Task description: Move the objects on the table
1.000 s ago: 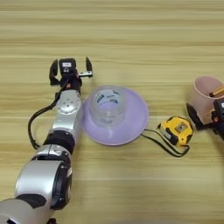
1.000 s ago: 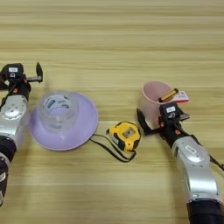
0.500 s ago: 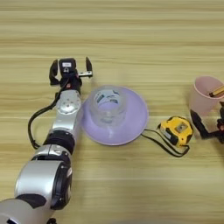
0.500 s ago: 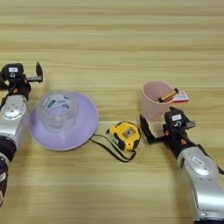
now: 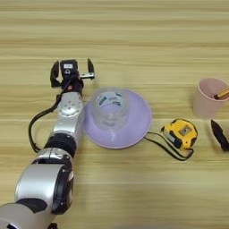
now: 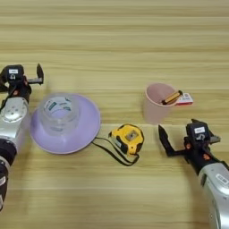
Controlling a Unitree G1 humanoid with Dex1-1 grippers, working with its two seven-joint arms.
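1. Right eye view: right gripper [image 6: 179, 141], fingers spread and empty, has drawn back from the pink cup [image 6: 156, 103].
2. Tape measure [image 6: 128, 138] beside purple plate [image 6: 89, 134] carrying tape roll [image 6: 59, 112].
3. Left gripper [image 5: 71, 74], open, idle beyond.

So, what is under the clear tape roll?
The tape roll stands in a purple plate, which lies on the table. The table under the plate is covered, so I cannot see it.

grained wood table [image 5: 134, 40] — clear glossy tape roll [image 5: 108, 107]
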